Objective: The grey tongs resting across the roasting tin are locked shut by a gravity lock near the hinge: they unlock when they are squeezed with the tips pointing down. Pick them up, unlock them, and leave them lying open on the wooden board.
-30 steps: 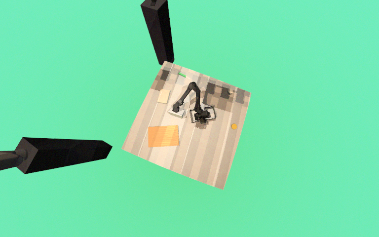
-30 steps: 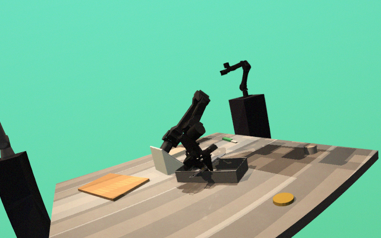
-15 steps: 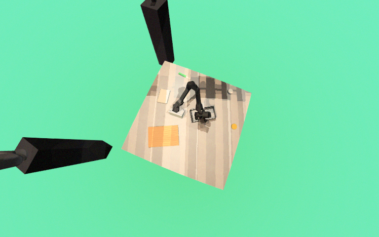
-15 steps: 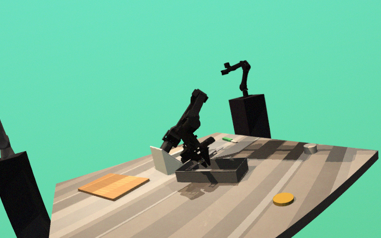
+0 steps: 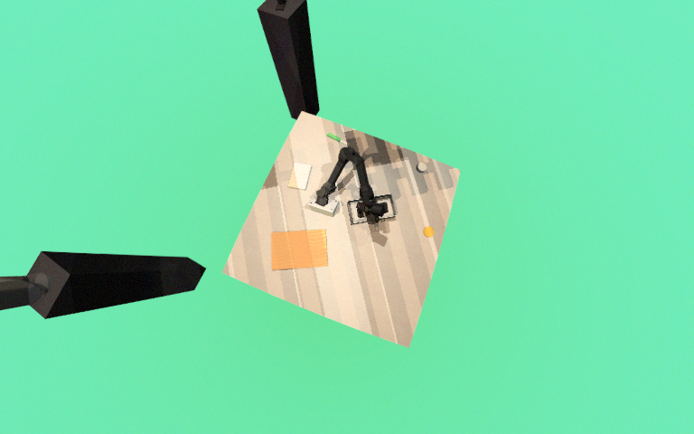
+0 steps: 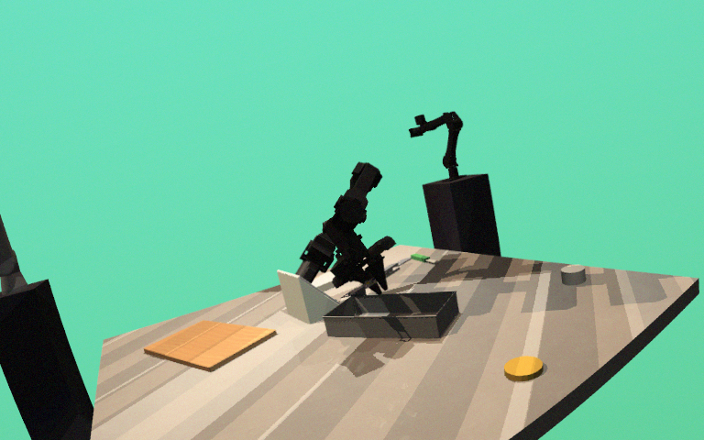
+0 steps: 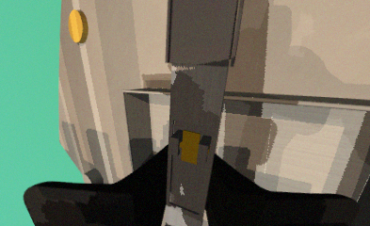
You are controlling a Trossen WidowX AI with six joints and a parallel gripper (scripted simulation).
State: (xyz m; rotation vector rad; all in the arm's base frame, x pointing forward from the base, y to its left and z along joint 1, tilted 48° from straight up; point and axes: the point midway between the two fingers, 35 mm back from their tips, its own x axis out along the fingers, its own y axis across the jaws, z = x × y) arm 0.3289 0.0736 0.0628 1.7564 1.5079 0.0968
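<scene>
My gripper is shut on the grey tongs. The tongs run as a long bar between the black fingers in the wrist view, with a wider dark section at the top and a small yellow piece between the fingers. The grip is above the roasting tin, and the tongs appear a little above its rim. The arm hides most of them in the top and exterior views. I cannot tell whether they are locked. The wooden board lies flat and bare, away from the tin.
A pale wedge is at the arm's base. A yellow disc, grey cylinder, green-handled object and white pad lie around the table. Black pillars stand beyond its edges.
</scene>
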